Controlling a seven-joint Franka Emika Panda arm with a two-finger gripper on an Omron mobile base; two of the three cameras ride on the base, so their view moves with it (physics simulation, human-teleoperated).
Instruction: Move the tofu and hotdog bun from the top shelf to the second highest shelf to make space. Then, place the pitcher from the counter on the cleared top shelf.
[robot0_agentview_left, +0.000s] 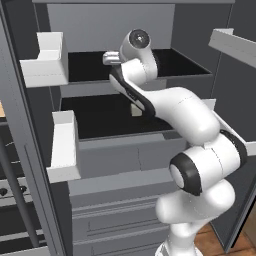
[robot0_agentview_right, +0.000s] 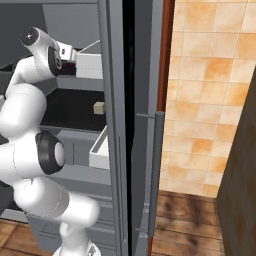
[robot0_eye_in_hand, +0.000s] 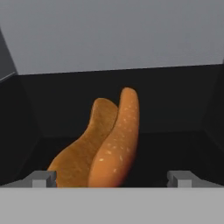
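Gripper (robot0_eye_in_hand: 111, 178) spread wide on the top shelf (robot0_agentview_left: 186, 64), fingertips (robot0_eye_in_hand: 43, 178) flanking the hotdog bun (robot0_eye_in_hand: 105, 144), not yet clamped on it. Best eased forward until the bun sits centred between both tips, then closed gently on its lumpy sides, lifted just clear, drawn out and lowered. Tofu (robot0_agentview_left: 136, 109) already on the second shelf (robot0_agentview_left: 100, 117), so set down beside it, not touching.

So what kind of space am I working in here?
Most likely the inside of an open fridge in a kitchen: black shelves with grey front edges, the top shelf among them, white door bins, and food on the shelves, the hotdog bun and the tofu.
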